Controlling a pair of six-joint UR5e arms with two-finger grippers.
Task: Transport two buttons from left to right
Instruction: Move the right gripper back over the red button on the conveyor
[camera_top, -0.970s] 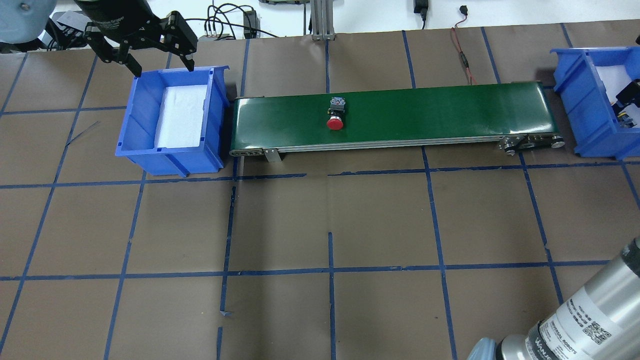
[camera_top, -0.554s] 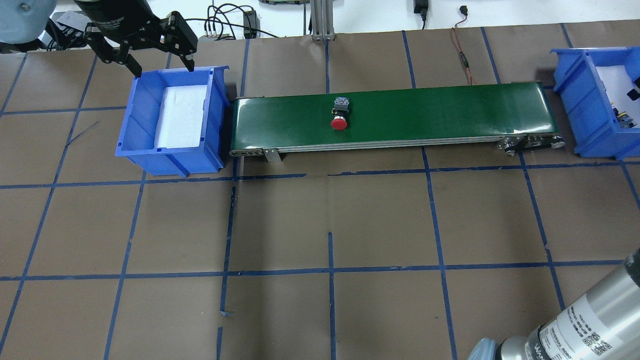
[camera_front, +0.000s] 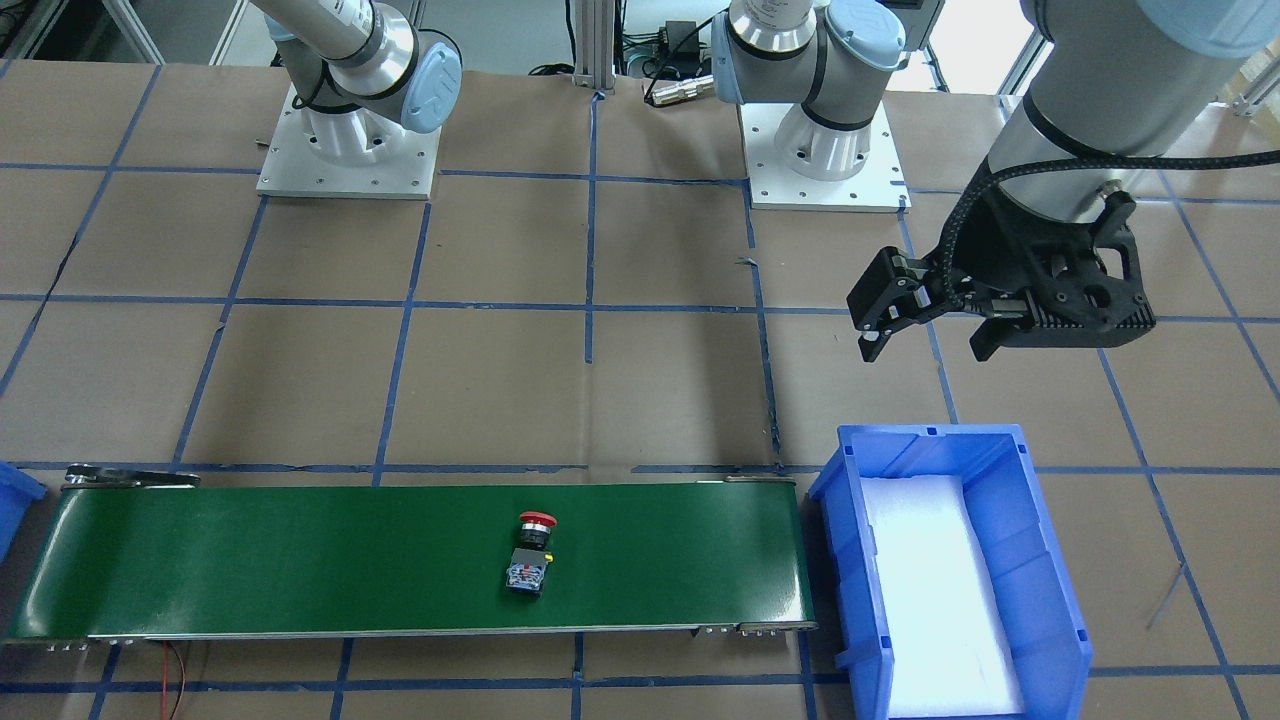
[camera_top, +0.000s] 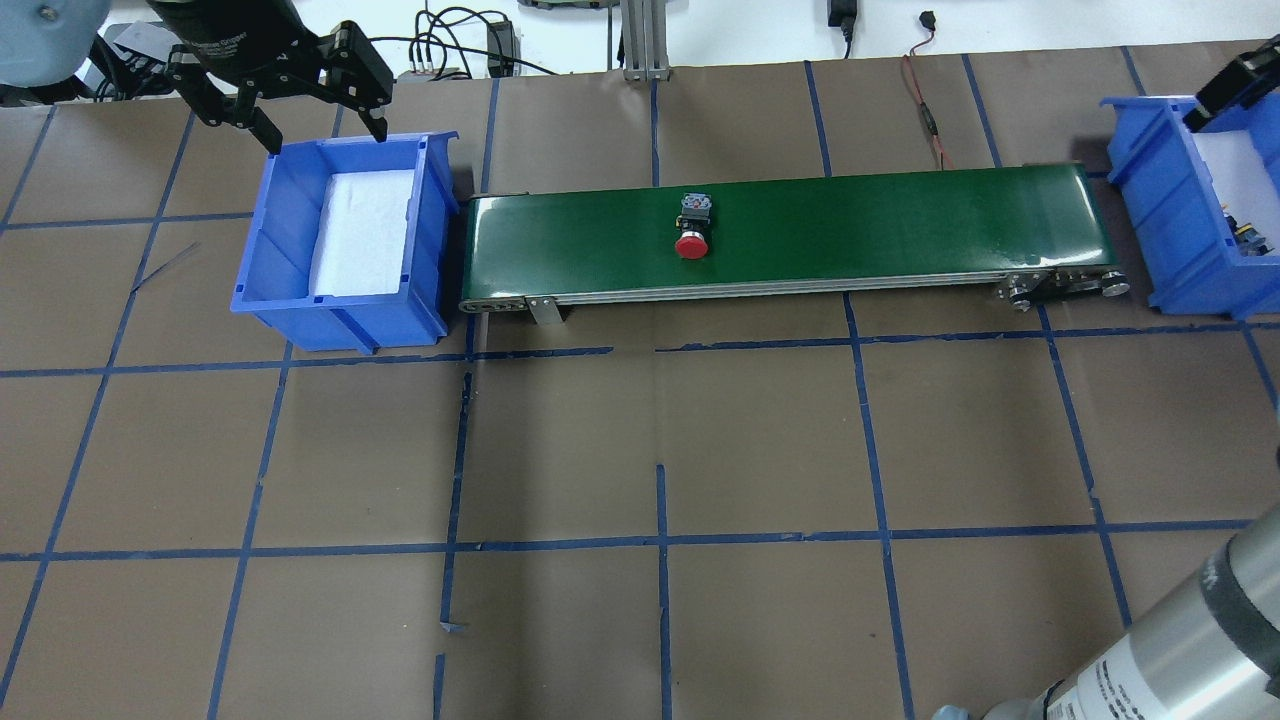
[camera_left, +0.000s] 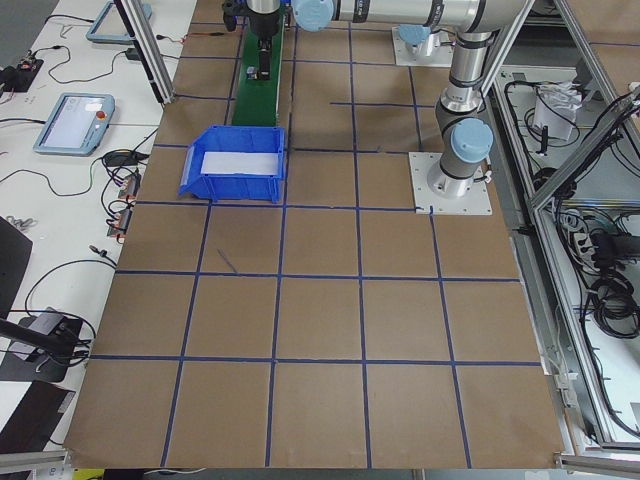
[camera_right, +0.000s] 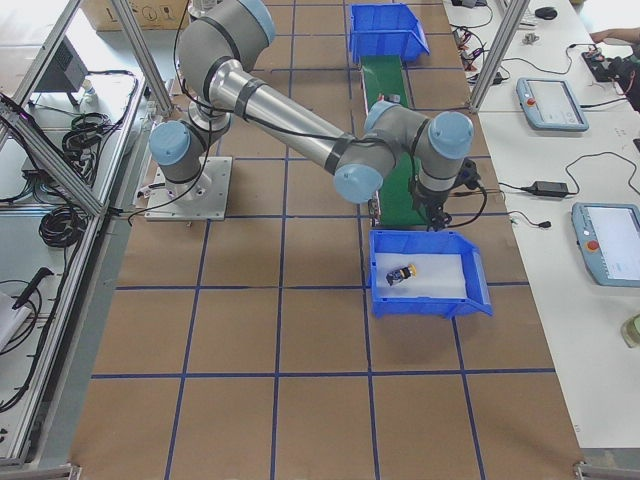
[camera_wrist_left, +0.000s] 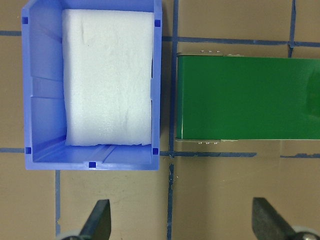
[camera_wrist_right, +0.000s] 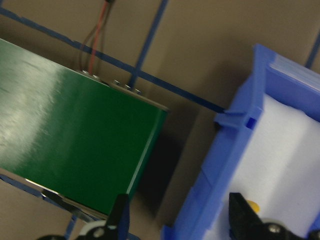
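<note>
The red button (camera_top: 692, 232) lies on its side on the green conveyor belt (camera_top: 880, 215), a little left of the middle; it also shows in the front view (camera_front: 530, 555). The yellow button (camera_right: 403, 272) lies on white foam in the right blue bin (camera_right: 430, 303); a bit of yellow (camera_wrist_right: 251, 205) shows in the right wrist view. My left gripper (camera_top: 325, 135) is open and empty, high over the gap between the left blue bin (camera_top: 270, 225) and the belt. My right gripper (camera_wrist_right: 182, 220) is open and empty, above the gap between the belt's end and the right bin.
The left bin (camera_front: 1045, 600) holds only white foam. A red cable (camera_top: 925, 110) lies behind the belt. My right arm's forearm (camera_top: 1180, 640) crosses the near right corner. Blue tape lines grid the brown table.
The red button has moved a little to the right along the belt. My right gripper has risen out of the right bin and moved toward its far side. My left gripper has not moved.
</note>
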